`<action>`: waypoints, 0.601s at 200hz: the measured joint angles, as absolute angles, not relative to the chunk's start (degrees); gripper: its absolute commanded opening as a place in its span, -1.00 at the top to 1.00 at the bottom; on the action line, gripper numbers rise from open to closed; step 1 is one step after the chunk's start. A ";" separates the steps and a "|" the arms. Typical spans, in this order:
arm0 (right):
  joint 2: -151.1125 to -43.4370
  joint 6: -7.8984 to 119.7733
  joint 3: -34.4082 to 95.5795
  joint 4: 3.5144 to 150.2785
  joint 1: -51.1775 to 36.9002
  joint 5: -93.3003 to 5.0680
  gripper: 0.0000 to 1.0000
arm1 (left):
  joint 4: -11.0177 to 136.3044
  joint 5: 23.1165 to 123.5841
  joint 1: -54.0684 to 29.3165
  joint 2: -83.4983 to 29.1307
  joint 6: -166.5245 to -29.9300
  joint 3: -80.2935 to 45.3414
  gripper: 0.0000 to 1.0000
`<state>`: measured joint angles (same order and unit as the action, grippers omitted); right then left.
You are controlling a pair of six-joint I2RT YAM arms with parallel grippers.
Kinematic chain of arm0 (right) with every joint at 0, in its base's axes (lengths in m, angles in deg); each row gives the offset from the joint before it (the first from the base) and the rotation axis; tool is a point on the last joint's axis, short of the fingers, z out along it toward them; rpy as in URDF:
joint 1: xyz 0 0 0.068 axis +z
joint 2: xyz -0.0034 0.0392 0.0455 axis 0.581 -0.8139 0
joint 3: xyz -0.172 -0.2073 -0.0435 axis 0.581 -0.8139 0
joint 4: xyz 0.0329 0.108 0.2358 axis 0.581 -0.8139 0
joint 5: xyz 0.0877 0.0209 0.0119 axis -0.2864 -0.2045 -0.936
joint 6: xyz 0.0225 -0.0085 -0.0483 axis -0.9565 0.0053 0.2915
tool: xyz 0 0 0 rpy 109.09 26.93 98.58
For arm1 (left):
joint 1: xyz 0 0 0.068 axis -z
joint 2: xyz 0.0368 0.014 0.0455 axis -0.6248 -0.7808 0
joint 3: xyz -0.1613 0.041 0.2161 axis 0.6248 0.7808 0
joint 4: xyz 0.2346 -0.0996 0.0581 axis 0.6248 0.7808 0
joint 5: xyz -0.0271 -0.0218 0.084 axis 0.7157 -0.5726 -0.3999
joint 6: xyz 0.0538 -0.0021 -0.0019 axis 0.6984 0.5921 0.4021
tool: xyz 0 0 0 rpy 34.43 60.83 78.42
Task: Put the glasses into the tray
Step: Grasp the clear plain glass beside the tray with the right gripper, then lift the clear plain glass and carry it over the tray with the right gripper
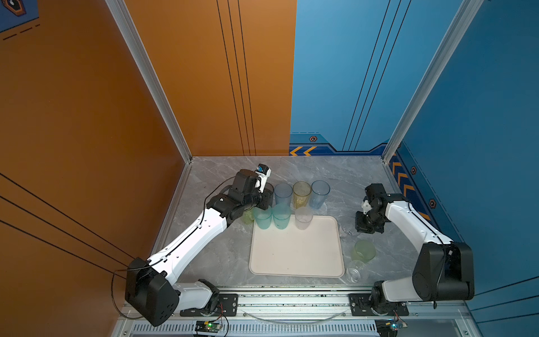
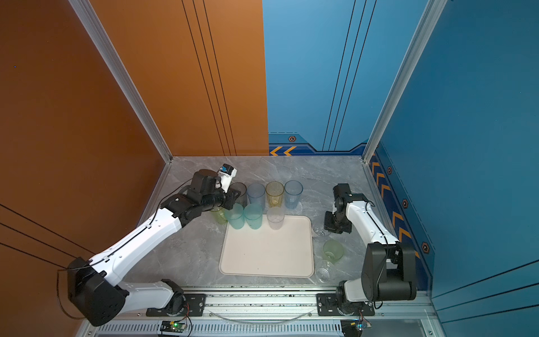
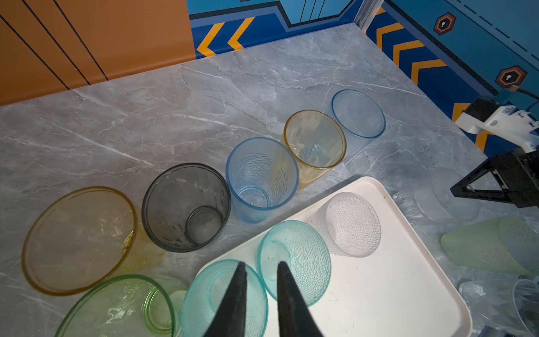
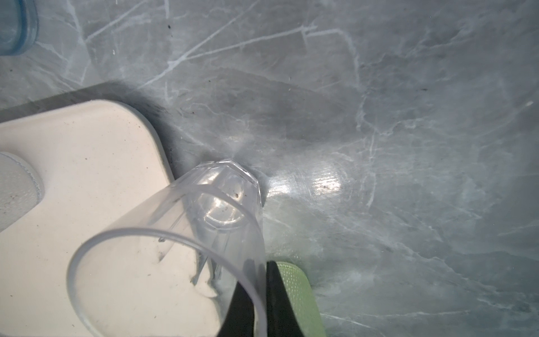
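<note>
Twelve translucent tumblers (image 3: 262,175), three dimpled ones (image 3: 353,224) in one cream tray (image 1: 294,256) (rounded corners); left fingers (image 3: 236,291) apart, right fingers (image 4: 280,291) clamped on clear tumbler (image 4: 221,186).

I'm looking at a grey marble-veined tabletop (image 1: 320,172), boxed in by an orange wall (image 1: 87,116) from nine to twelve o'clock and a blue wall (image 1: 335,73) from twelve to three. Aluminium posts (image 1: 151,81) rise at the far corners. Orange chevrons (image 1: 303,151) run along the blue wall's foot, and an aluminium rail (image 1: 291,300) crosses at six o'clock.
</note>
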<state>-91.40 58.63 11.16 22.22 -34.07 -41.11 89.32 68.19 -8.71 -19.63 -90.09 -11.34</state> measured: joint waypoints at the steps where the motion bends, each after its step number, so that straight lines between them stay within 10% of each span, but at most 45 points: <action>1: -91.40 58.63 11.16 22.22 -34.07 -41.07 0.87 | 89.32 68.19 -8.71 -19.63 -90.11 -11.34 0.58; 120: -86.25 58.72 15.13 22.00 -31.36 -36.94 0.99 | 89.36 68.27 -8.71 -19.76 -90.09 -11.34 0.58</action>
<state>-86.25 58.72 15.13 22.00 -31.36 -36.94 89.36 68.27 -8.71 -19.76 -90.09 -11.34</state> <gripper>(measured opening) 0.048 0.209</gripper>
